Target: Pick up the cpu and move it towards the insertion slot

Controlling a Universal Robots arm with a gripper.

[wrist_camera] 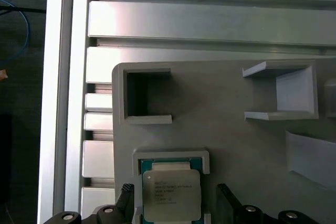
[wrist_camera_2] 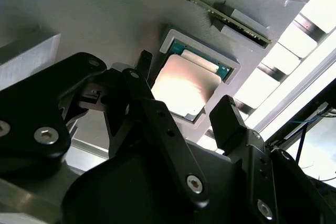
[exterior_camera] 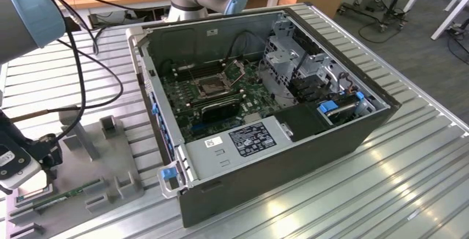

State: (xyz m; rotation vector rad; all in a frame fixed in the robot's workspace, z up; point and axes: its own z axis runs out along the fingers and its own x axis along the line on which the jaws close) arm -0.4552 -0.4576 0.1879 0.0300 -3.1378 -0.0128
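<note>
The cpu (wrist_camera_2: pixel 184 85) lies flat in a square recess of a grey holder plate (wrist_camera_2: pixel 105 19), its silvery top up and a thin green rim showing. My gripper (wrist_camera_2: pixel 186 95) hangs just above it, open, with one black finger (wrist_camera_2: pixel 144 66) on one side and the other finger (wrist_camera_2: pixel 228 119) on the opposite side; I see no contact. The first wrist view shows the same: the cpu (wrist_camera: pixel 170 192) sits between the two fingertips of the gripper (wrist_camera: pixel 175 190). The insertion slot (exterior_camera: pixel 212 87), a silvery frame with a dark centre, is on the motherboard inside the open computer case (exterior_camera: pixel 293 156), far off to the exterior view's right of the arm's wrist (exterior_camera: pixel 22 162).
A long green memory stick (exterior_camera: pixel 70 195) lies in the same grey holder plate (exterior_camera: pixel 95 156), close to the cpu's recess. Raised grey blocks (exterior_camera: pixel 107 123) stand on the plate. The slatted metal table (exterior_camera: pixel 381 184) carries the case, whose walls surround the motherboard. Black cables (exterior_camera: pixel 81 57) hang beside the arm.
</note>
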